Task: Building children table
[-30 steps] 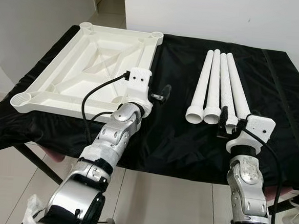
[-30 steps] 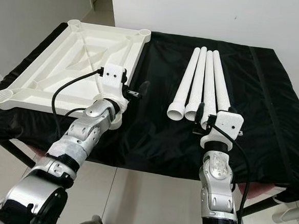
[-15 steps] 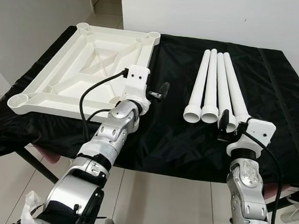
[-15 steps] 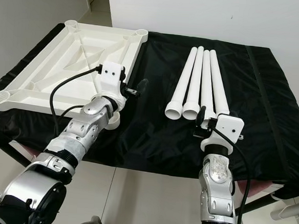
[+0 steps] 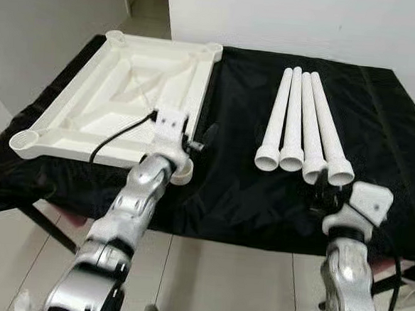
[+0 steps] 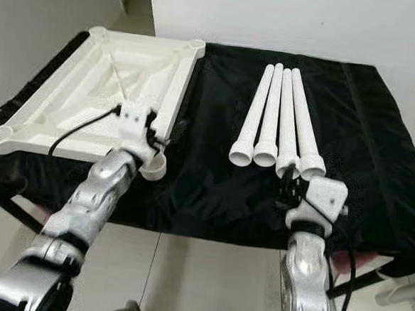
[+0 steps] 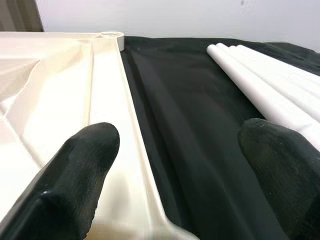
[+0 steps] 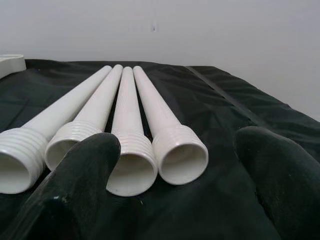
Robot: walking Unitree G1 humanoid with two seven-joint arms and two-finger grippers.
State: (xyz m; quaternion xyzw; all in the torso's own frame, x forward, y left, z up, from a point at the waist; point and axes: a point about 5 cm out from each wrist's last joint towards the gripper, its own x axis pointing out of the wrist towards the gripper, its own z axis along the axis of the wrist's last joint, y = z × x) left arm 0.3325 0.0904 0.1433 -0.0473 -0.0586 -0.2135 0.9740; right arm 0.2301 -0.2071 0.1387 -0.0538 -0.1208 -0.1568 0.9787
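Observation:
A white children's tabletop (image 5: 127, 86) lies upside down on the left of a black-draped table, with a round leg socket (image 5: 183, 171) at its near right corner. Four white legs (image 5: 299, 112) lie side by side on the right, threaded open ends toward me. My left gripper (image 5: 207, 135) is open over the tabletop's right rim (image 7: 107, 125), just above that socket, one finger (image 7: 75, 170) over the rim and the other over the cloth. My right gripper (image 5: 321, 186) is open, close in front of the legs' (image 8: 125, 125) threaded ends and holding nothing.
The black cloth (image 5: 233, 193) hangs over the table's near edge, with pale tiled floor (image 5: 221, 270) below it. A white wall (image 5: 309, 20) runs behind the table. A strip of bare cloth separates the tabletop from the legs.
Both grippers have drawn back toward me and lower. The left one has slid from beside the rim to the near right corner; the right one has backed off the leg ends.

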